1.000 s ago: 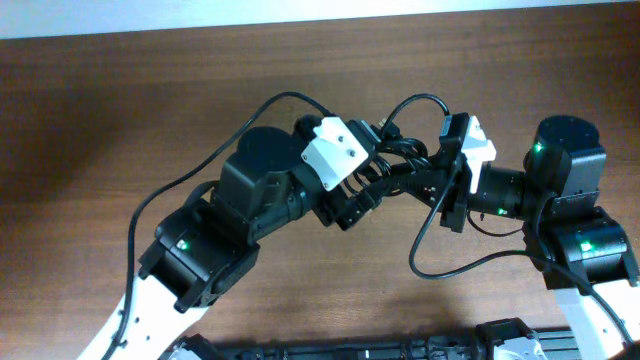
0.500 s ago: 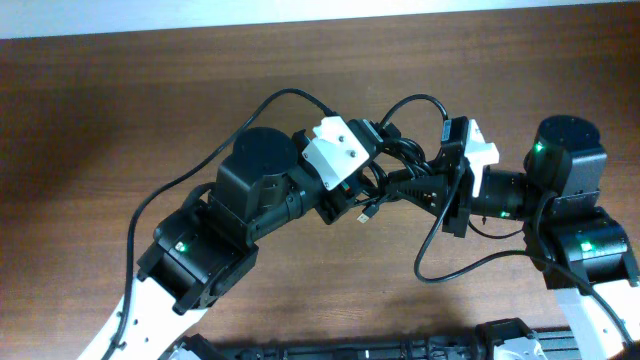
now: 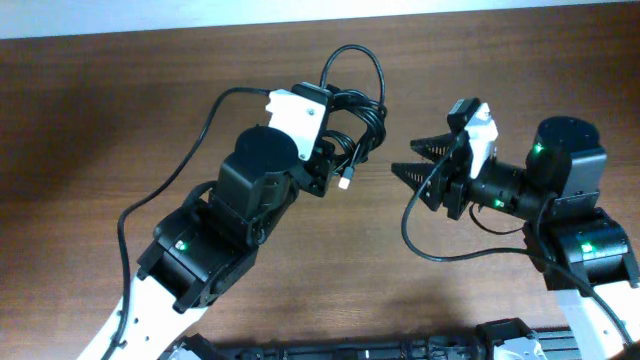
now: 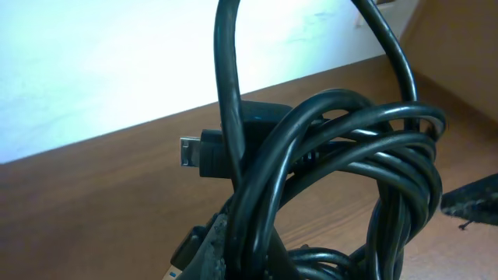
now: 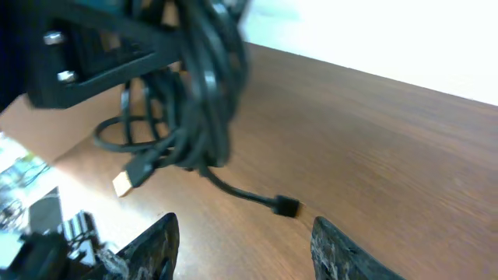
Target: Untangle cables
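Note:
The cables (image 3: 366, 112) are a tangled black coil held above the wooden table, with a loop sticking up and a metallic plug (image 3: 345, 182) hanging below. My left gripper (image 3: 338, 146) is shut on the coil's lower part. In the left wrist view the coil (image 4: 350, 163) fills the frame, a small plug (image 4: 193, 151) pokes out to the left, and the gripper (image 4: 257, 253) is mostly hidden by cord. My right gripper (image 3: 405, 156) stands open to the right of the coil, apart from it. Its view shows the bundle (image 5: 204, 101), two dangling plug ends, and nothing inside the gripper (image 5: 243, 237).
The brown table (image 3: 120, 90) ends at a white strip along the far edge. Thicker black wires (image 3: 165, 185) fixed to the arms loop beside the left arm and below the right gripper (image 3: 435, 250). Dark equipment (image 3: 350, 350) lines the near edge.
My left gripper shut on the coil and carried it up toward the far edge. My right gripper let go of the cables and opened.

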